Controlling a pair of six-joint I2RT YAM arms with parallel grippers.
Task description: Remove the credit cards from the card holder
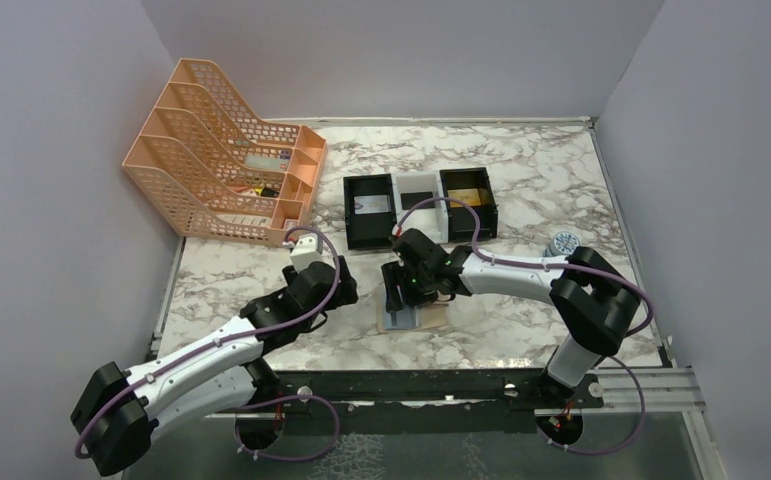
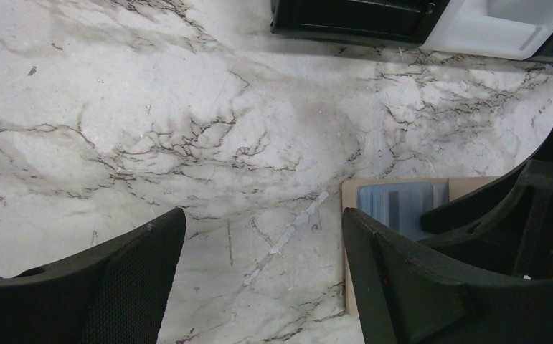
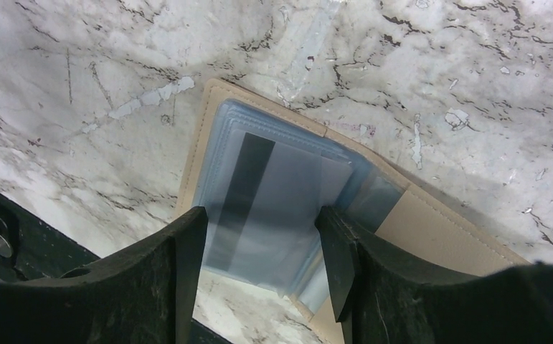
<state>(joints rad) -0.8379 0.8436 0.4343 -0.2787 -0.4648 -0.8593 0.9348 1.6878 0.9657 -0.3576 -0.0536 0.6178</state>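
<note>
Much of the card holder [image 3: 431, 229] is hidden: in the top view the right gripper [image 1: 398, 290] hangs right over it, so only a grey-blue strip and a tan corner show on the bench [image 1: 521, 170], near the front edge and about midway between the 2 arms. The right wrist view shows more: it lies open and flat, tan cover underneath and a clear grey-blue sleeve [image 3: 223, 154] on top, with a pale card [image 3: 287, 193] bearing a dark stripe inside; the sleeve's near end shows between the fingers [image 3: 151, 287]. Those fingers are spread, 1 on each side of the sleeve, and I cannot tell whether their tips touch it. The left gripper [image 2: 262, 215] is hard to read from above, but its own camera shows its fingers wide apart over bare marble, just left of the holder, holding nothing; the right arm's black fingers block the holder's right part in that view. Behind stand a black tray [image 1: 369, 210], a white tray [image 1: 419, 200] and a second black tray [image 1: 468, 200] in a row, their contents too small to name. An orange file rack [image 1: 226, 150] sits at the far left corner, and a small round grey thing [image 1: 562, 243] beside the right arm is too blurred to make out
</note>
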